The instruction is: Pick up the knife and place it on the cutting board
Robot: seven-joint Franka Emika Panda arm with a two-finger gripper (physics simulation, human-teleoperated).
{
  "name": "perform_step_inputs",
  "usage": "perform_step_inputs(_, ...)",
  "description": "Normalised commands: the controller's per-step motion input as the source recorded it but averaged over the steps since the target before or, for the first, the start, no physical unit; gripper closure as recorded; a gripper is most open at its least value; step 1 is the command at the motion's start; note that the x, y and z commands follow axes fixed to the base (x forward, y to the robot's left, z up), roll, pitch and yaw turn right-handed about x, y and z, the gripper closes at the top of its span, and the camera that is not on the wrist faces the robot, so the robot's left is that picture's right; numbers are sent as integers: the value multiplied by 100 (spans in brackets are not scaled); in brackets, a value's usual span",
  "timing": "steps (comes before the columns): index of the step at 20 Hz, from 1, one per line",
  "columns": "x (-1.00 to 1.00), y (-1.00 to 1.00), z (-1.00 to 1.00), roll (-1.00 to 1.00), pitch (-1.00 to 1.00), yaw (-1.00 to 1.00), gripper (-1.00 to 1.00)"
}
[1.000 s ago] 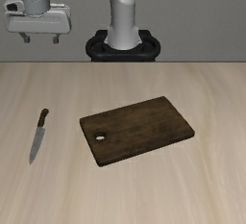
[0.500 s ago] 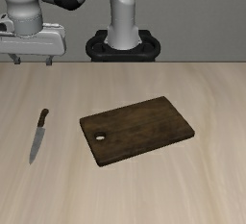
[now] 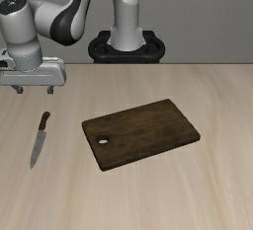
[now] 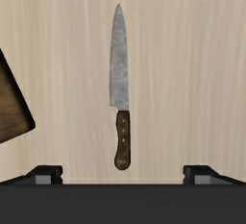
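My pincer [image 3: 34, 89] hovers spread above the kitchen knife [image 3: 40, 140], fingers lined up either side of its handle to grip it crosswise.

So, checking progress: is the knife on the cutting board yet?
Off. The knife lies flat on the table, apart from the cutting board.

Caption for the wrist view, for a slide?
Open gripper hovers above the knife lying flat on the table, cutting board corner beside it.
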Motion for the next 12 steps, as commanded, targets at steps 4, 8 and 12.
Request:
perform_step_inputs(4,0,0,-100,0,0,0,-100)
perform_step_inputs(8,0,0,-100,0,0,0,-100)
perform_step_inputs(12,0,0,-100,0,0,0,-100)
